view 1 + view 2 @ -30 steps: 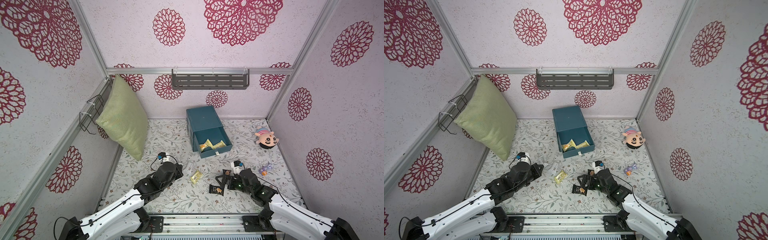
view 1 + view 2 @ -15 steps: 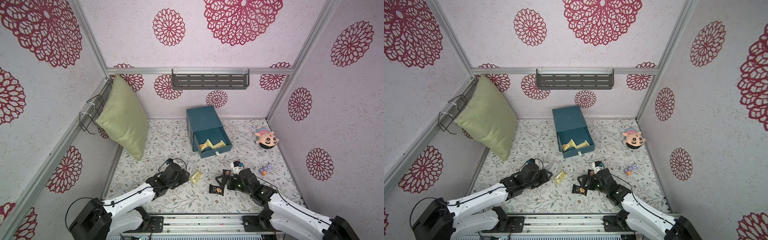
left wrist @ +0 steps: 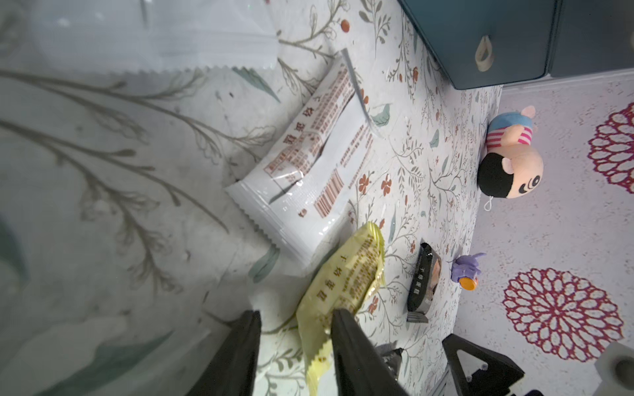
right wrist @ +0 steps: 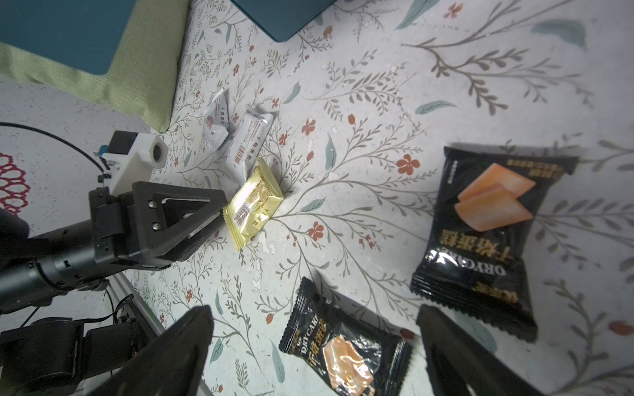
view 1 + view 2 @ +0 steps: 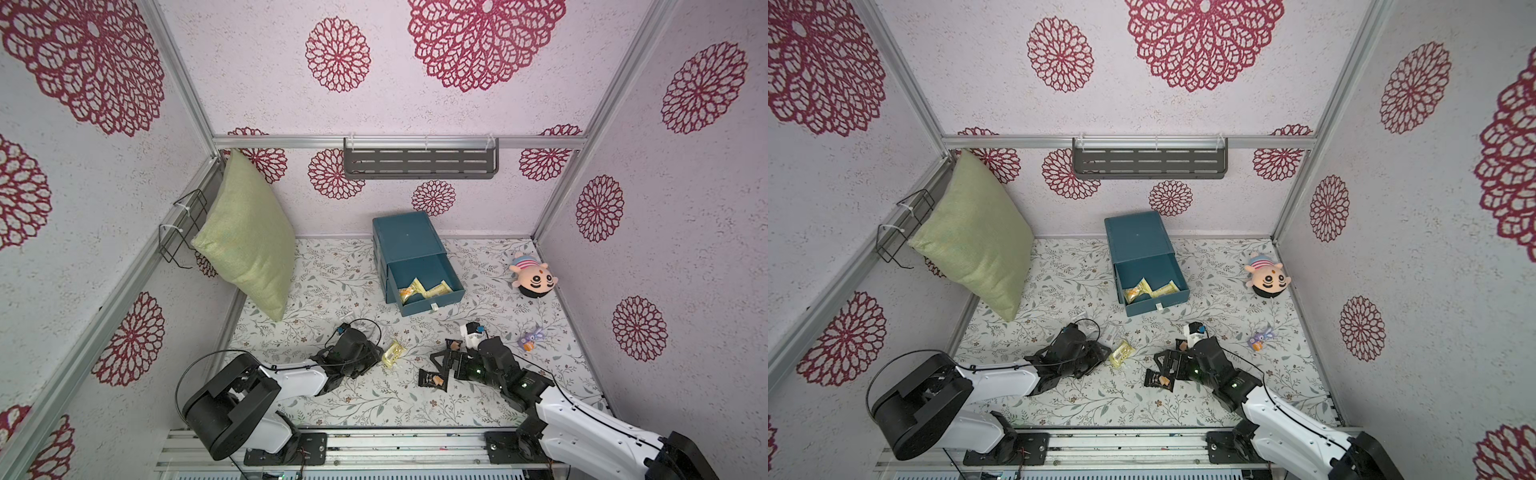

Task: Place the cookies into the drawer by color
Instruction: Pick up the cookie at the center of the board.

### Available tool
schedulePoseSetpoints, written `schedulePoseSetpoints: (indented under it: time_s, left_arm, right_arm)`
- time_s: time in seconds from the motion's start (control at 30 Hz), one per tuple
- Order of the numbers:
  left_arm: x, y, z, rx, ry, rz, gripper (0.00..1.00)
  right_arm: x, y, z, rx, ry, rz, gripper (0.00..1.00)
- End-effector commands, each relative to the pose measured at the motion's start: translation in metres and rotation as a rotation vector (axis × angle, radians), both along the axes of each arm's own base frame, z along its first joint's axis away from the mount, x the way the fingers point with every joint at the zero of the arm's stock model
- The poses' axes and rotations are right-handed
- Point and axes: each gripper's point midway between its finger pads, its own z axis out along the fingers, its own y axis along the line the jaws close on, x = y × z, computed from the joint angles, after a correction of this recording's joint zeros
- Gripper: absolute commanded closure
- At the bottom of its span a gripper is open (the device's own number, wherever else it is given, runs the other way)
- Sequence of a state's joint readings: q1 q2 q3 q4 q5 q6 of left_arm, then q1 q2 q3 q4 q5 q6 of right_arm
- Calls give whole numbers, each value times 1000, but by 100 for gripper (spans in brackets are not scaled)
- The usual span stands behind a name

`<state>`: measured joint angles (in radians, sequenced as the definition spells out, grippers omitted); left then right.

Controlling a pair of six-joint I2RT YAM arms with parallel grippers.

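Seeing left gripper (image 3: 295, 312) jaws apart, straddling crimped end of yellow cookie (image 3: 343, 274) on floor (image 3: 137, 171), not clamped. Against it, white cookie (image 3: 308, 171). Seeing right gripper (image 4: 315, 308) spread wide over black cookie (image 4: 343, 349), nothing held; second black cookie (image 4: 487, 240) just beside. One drawer (image 5: 432, 301) pulled out, two yellow cookies (image 5: 415, 289) inside. Near right arm: purple toy (image 5: 530, 338). Well apart: pillow (image 5: 245, 241), doll (image 5: 532, 278). Reads "DRYCAKE" on both black ones; barcodes on white and yellow.

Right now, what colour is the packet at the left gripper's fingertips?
The packet is yellow; clearest in the right wrist view.
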<state>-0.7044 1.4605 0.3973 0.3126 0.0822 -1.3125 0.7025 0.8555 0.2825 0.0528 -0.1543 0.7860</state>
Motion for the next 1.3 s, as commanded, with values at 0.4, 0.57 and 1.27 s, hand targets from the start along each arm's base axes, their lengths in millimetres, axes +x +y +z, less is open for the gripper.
schedulePoseSetpoints:
  time_s: [0.4, 0.57, 1.27]
  left_arm:
    - [10, -8, 4, -45, -25, 0, 73]
    - [10, -8, 4, -46, -24, 3, 81]
    - [9, 13, 86, 19, -171, 0, 100]
  right_arm:
    - [2, 0, 7, 16, -19, -3, 1]
    - [2, 0, 6, 17, -18, -1, 1]
    - [3, -3, 4, 8, -16, -16, 1]
